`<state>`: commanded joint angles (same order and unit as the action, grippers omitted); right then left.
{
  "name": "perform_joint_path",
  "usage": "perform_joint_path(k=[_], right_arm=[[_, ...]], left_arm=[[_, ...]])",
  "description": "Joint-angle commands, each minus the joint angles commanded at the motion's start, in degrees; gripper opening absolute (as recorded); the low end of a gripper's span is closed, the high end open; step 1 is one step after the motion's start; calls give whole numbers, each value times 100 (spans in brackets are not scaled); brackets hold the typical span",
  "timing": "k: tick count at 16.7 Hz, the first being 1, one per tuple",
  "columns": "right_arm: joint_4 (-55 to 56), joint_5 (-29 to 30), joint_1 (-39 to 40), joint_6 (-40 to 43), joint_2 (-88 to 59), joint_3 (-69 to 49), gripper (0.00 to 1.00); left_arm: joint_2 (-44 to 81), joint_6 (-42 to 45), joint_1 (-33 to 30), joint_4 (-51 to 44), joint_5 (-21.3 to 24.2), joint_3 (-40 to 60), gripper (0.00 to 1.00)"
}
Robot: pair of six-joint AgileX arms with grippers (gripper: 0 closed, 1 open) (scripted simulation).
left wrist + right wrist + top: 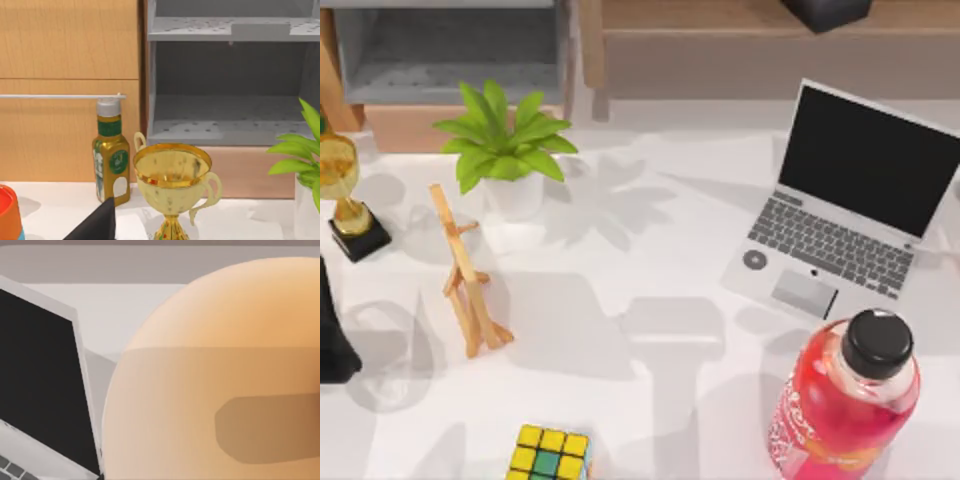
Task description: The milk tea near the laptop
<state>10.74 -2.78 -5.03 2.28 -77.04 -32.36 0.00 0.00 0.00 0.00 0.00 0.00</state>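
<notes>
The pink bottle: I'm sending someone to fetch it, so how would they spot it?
Start at the open laptop on the table's right side in the top view. Just in front of its trackpad stands the pink bottle. Its black cap and translucent pink-red body match nothing else nearby.

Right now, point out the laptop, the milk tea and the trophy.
laptop (835, 245): top view, on its keyboard.
milk tea (200, 390): right wrist view, on its peach-orange side.
trophy (171, 172): left wrist view, on its gold bowl.
</notes>
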Motion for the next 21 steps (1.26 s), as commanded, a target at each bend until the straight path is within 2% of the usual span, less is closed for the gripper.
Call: perform_joint_path(k=[2,15,21], right_arm=[[0,0,0,0,0,0,0],[0,0,0,0,0,0,98],[0,0,0,0,0,0,100]], left_arm=[[0,0,0,0,0,0,100],[0,0,0,0,0,0,100],[0,0,0,0,0,0,100]])
